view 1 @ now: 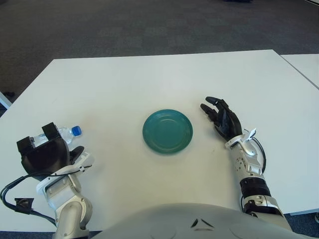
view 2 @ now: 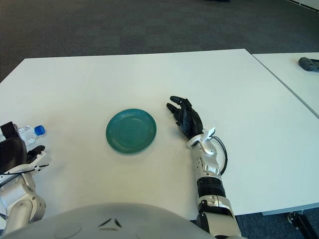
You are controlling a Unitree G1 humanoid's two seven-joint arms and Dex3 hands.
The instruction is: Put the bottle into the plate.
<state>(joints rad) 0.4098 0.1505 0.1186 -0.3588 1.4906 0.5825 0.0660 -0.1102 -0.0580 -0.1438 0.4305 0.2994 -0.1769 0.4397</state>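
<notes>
A clear plastic bottle (view 1: pixel 67 133) with a blue cap lies on its side near the white table's left edge, cap pointing right. My left hand (view 1: pixel 46 149) sits just in front of it and covers its lower half, fingers spread upward and thumb out to the right, gripping nothing. The teal plate (view 1: pixel 168 131) is at the table's middle, well to the right of the bottle. To the right of the plate shows my right hand (view 1: pixel 222 119), fingers stretched out and holding nothing.
The white table (view 1: pixel 149 79) runs far back and to both sides. A second white table (view 2: pixel 294 74) stands at the right with a dark object (view 2: pixel 309 63) on it. Black cable loops (view 1: pixel 15 196) beside my left forearm.
</notes>
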